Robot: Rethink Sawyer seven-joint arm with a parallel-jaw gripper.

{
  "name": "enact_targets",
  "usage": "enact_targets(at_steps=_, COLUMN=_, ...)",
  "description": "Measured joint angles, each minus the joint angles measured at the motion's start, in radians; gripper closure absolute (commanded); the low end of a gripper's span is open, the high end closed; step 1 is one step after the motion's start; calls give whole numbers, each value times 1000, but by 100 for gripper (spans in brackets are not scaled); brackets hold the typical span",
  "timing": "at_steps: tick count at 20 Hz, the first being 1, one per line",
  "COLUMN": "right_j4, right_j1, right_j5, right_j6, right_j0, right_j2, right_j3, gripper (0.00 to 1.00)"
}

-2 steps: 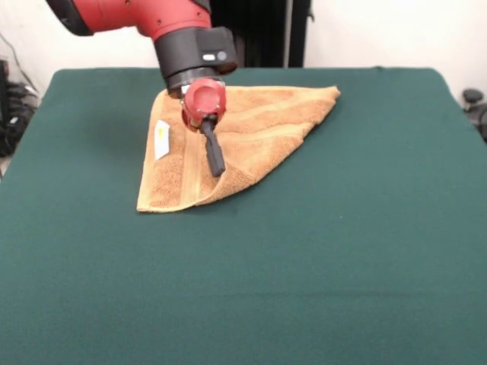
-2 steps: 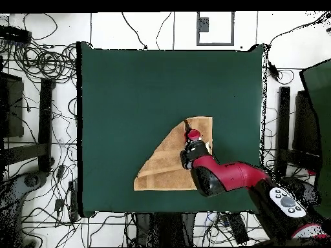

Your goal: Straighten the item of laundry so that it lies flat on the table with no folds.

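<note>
Tan-orange terry towel (image 1: 251, 129) on green table (image 1: 319, 266), folded over into a rough triangle rather than spread flat. Seen from the front: long slanted fold edge running from the near left corner up to the far right corner, straight edge down the left side. Two smoother woven bands crossing the pile. Small white label (image 1: 161, 141) by the left edge. Lying towards the table's far side, green cloth (image 2: 129, 97) bare all round.
</note>
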Motion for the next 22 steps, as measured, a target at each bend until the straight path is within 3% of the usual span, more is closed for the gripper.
enact_targets(at_steps=6, right_j4=91, right_j1=13, right_j5=-356, right_j6=0, right_j0=-1, right_j2=15, right_j3=0, gripper=0)
enact_targets(at_steps=11, right_j4=164, right_j1=14, right_j5=-506, right_j6=0, right_j0=4, right_j2=16, right_j3=0, gripper=0)
enact_targets(at_steps=16, right_j4=176, right_j1=22, right_j5=-488, right_j6=0, right_j0=10, right_j2=16, right_j3=-9, gripper=0)
enact_targets(at_steps=19, right_j4=162, right_j1=40, right_j5=-339, right_j6=0, right_j0=8, right_j2=18, right_j3=-18, gripper=0)
enact_targets(at_steps=22, right_j4=153, right_j1=61, right_j5=-87, right_j6=0, right_j0=-9, right_j2=25, right_j3=-19, gripper=0)
